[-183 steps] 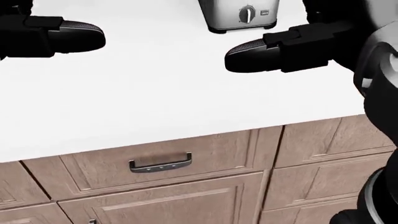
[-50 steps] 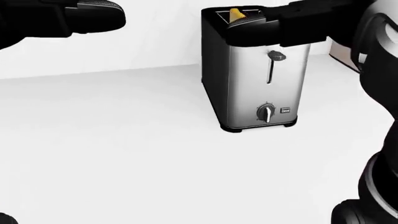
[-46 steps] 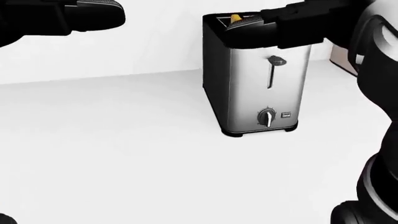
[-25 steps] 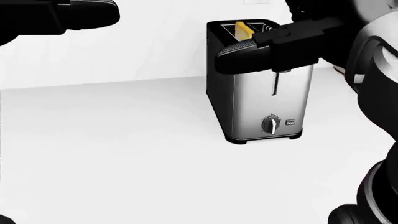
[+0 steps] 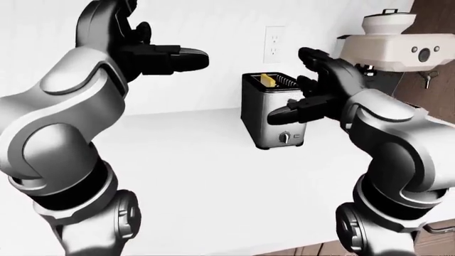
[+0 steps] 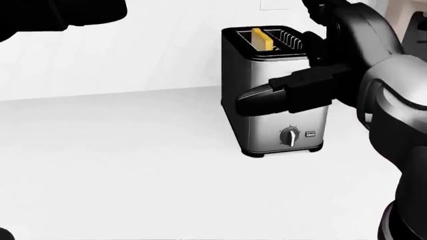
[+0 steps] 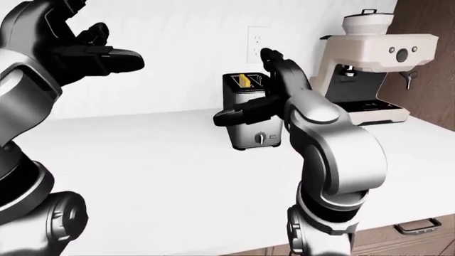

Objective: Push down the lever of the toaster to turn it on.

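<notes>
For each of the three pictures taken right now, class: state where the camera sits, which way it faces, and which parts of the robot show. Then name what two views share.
Left-eye view: on the head, facing the wall; toaster, both arms, left robot hand raised.
Head view: on the head, tilted down at the counter; right robot hand crosses the toaster's face.
Right-eye view: on the head, facing the wall; coffee machine at right, both arms.
Shared: both eye views show the wall socket above the toaster.
</notes>
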